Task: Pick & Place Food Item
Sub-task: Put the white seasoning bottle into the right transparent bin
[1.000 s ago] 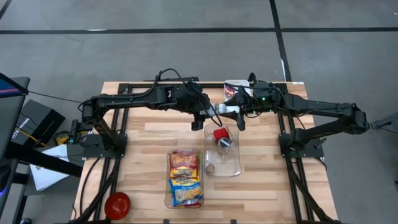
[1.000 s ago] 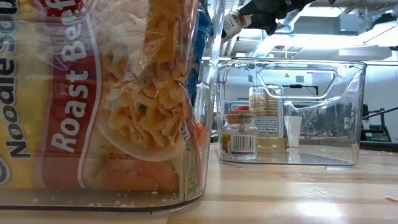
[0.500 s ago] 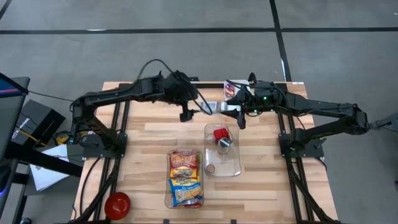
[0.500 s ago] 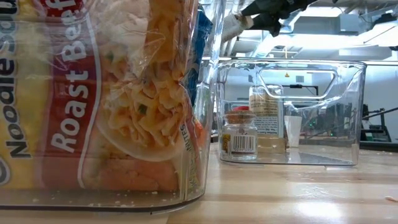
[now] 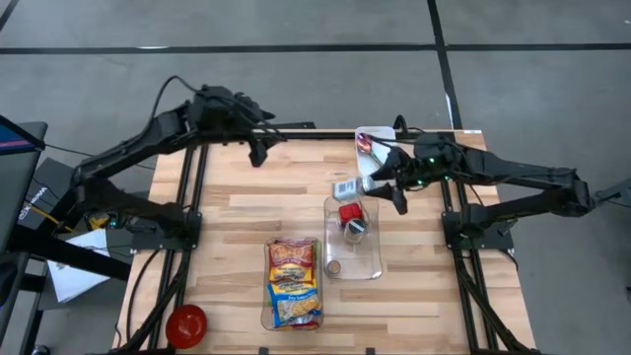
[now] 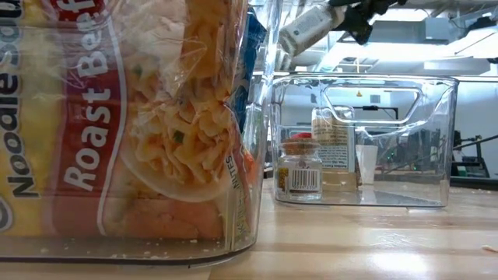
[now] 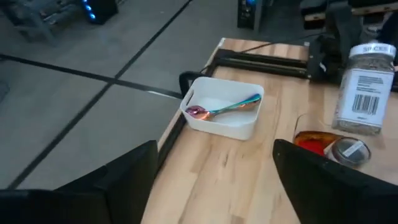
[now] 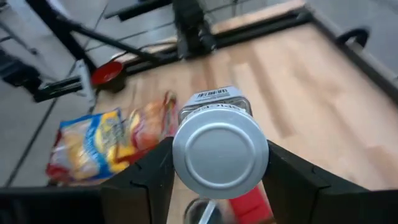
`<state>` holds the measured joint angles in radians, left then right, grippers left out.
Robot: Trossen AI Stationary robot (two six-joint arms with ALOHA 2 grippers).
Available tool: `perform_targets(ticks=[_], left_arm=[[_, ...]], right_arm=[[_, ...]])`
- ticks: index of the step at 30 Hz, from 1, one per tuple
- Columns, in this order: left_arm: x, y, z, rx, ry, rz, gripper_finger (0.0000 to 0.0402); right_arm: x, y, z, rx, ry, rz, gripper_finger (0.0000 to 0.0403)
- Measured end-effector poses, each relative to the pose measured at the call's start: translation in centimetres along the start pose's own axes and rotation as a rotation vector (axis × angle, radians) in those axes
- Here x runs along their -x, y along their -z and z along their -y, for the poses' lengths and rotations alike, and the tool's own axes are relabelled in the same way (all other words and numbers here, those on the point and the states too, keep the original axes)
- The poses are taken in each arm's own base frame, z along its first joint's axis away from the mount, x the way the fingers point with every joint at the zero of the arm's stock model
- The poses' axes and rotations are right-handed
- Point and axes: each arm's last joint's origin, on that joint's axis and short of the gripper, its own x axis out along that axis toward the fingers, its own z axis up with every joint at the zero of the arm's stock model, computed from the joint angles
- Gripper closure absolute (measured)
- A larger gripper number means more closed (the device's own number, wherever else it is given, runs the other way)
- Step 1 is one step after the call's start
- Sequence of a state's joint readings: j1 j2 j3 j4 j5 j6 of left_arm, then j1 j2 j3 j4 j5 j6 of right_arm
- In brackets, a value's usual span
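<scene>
So the right end effector has a spice jar clamped between its fingers, held sideways in the air just above the top edge of the clear bin, a bit right of centre in the high view. In the right wrist view the jar's silver lid faces the camera dead on, with a dark finger tight on each side of it. In the low view the jar pokes out at the upper middle of the frame, tilted, above the bin's rim.

Inside that bin there's a red-lidded jar and a silver-lidded one. Next to it on the left sits another clear bin with a noodle packet.

The left end effector is way off in the upper left part of the tabletop, fingers spread wide with nothing in them. A white tray with a shiny spoon sits at the top edge, and a red bowl is at the lower left.
</scene>
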<state>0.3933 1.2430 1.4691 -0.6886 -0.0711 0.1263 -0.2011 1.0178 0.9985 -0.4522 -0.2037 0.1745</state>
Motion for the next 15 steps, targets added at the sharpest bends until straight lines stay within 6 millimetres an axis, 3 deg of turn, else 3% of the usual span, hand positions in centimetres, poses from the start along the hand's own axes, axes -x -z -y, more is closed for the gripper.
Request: perform_targets(ticks=[11,15], left_arm=[[0.9,4.9,0.8,0.149,0.012,0.069,0.0120],[1.2,5.6,1.1,0.170,0.020,0.169,0.0125]], right_arm=[[1.4,1.5,-3.2,-0.183,-0.184,-0.127,0.0212],[1.4,2.2,-4.6,-0.258,-0.222,-0.195,0.0212]])
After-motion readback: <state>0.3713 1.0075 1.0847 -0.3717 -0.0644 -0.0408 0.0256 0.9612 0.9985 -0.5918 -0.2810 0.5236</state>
